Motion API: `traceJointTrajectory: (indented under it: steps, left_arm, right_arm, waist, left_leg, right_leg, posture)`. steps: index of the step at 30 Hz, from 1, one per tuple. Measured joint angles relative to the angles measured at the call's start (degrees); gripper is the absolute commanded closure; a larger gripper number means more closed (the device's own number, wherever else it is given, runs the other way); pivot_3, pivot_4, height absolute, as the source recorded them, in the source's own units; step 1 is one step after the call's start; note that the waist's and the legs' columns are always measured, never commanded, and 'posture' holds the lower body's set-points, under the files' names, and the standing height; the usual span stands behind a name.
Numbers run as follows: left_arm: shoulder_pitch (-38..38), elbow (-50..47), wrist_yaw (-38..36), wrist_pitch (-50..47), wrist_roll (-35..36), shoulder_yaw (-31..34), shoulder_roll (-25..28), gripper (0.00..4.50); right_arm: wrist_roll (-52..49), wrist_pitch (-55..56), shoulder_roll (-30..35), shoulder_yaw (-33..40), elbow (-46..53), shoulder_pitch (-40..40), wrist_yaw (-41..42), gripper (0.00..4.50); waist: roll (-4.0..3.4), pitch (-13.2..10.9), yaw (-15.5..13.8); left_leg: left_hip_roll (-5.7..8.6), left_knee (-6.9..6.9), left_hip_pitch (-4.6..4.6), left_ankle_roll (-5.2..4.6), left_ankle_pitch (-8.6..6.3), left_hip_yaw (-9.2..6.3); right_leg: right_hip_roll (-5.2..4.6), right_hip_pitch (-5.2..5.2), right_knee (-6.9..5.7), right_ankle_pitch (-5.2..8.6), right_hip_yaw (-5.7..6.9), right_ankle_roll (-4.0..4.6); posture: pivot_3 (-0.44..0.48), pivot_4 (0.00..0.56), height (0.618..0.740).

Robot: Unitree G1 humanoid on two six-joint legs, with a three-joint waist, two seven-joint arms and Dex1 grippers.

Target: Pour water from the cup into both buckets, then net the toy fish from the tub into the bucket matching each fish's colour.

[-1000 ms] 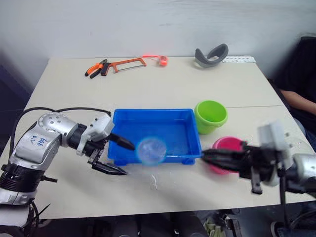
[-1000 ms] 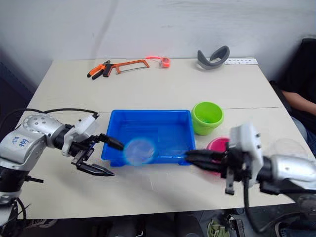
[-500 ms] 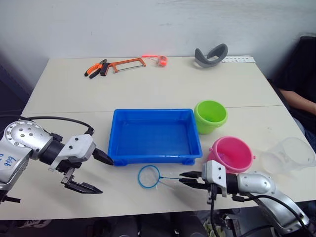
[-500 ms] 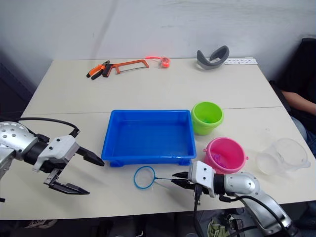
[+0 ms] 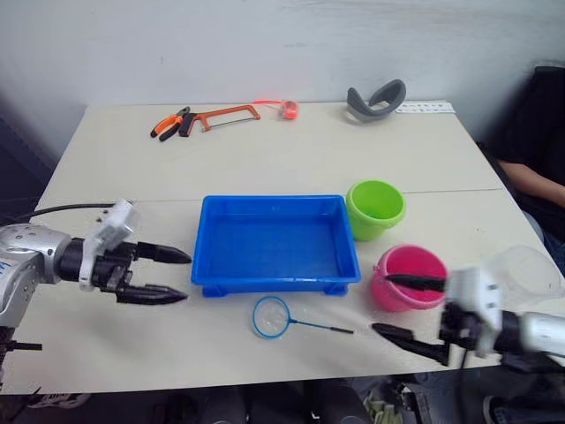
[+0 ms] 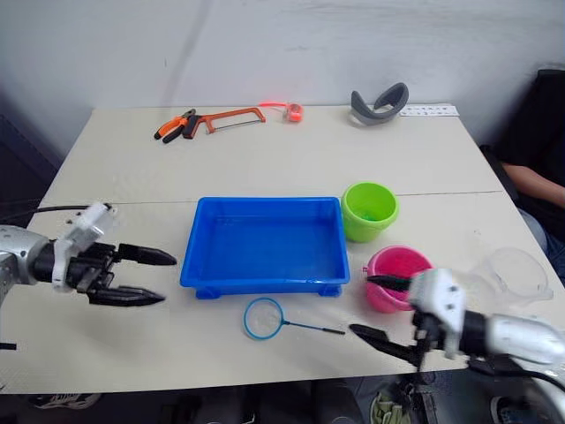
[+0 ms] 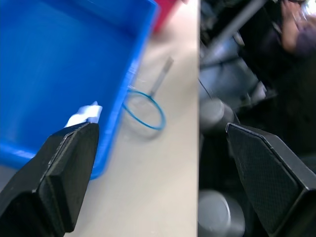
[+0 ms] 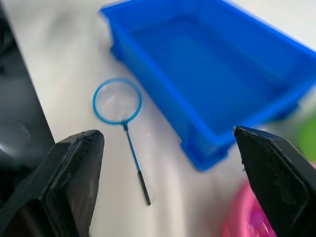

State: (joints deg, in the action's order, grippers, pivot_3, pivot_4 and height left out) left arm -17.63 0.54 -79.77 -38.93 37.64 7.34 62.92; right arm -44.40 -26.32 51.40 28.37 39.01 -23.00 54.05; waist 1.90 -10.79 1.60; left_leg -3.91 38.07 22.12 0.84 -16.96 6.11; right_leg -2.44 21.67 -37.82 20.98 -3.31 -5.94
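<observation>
The net [image 5: 290, 321] is lying flat on the table [image 5: 221, 353] in the lower middle of the head view, just in front of the tub's [image 5: 275, 281] near rim, apart from both grippers. Its long axis is running nearly left to right, tilted slightly toward the near edge: the light blue hoop is sitting at the left end and the thin black handle is pointing right, its tip ending close to the right gripper [image 5: 408, 309]. That makes the right arm plainly the nearer one; the net is lying to its left, with the handle end offered toward it. The right gripper is hovering at the lower right of the frame with its two black fingers spread wide and holding nothing, the upper finger crossing in front of the pink bucket [image 5: 410, 276], though whether it is touching the bucket is hard to judge from here. The left gripper [image 5: 163, 275] is waiting at the left of the frame, beside the tub's left end, fingers also spread and empty, well apart from the net. The green bucket [image 5: 376, 208] is standing just beside the tub's far right corner, and the cup [image 5: 530, 274] is resting at the right edge.
</observation>
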Motion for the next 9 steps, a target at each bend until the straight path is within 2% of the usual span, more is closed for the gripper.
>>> traceJointTrajectory:
  steps: [2,4,7,9]
  left_arm:
    - [-2.0,6.3,1.7,0.6,-1.3,1.2,-0.4,0.00]
    - [-5.3,12.3,2.7,3.4,-3.7,1.0,-1.7,0.00]
    - [-10.7,20.7,4.7,6.2,-6.5,1.1,-4.0,0.00]
    - [-13.3,23.8,5.3,8.2,-8.2,0.8,-5.9,0.00]
  right_arm:
    - [-5.4,-5.4,0.4,14.7,-2.6,-3.1,0.9,0.07]
    - [-6.0,-8.2,1.5,23.3,-5.5,-6.0,3.0,0.07]
    - [-4.5,-9.6,2.2,30.1,-11.4,-8.4,5.3,0.07]
    - [-1.0,-8.6,2.3,31.8,-15.6,-10.0,7.0,0.07]
  waist:
    - [0.01,0.0,0.0]
    - [0.01,0.0,0.0]
    - [0.09,0.1,-0.1]
    - [0.09,0.1,-0.1]
  left_leg:
    - [0.05,0.01,-0.02,-0.15,-0.09,-0.01]
    - [0.11,0.00,-0.04,-0.23,-0.14,0.02]
    - [0.18,0.00,-0.03,-0.26,-0.16,0.01]
    - [0.17,-0.01,0.00,-0.29,-0.20,0.05]
  right_leg:
    - [-0.06,-0.07,0.08,0.00,0.01,0.00]
    - [-0.09,-0.09,0.11,0.00,0.03,0.00]
    - [-0.07,-0.10,0.16,-0.01,0.07,-0.02]
    - [-0.12,-0.09,0.22,-0.02,0.06,-0.04]
  posture:
    - [0.000,0.150,0.740]
    - [0.000,0.150,0.740]
    - [0.000,0.150,0.740]
    - [0.000,0.150,0.740]
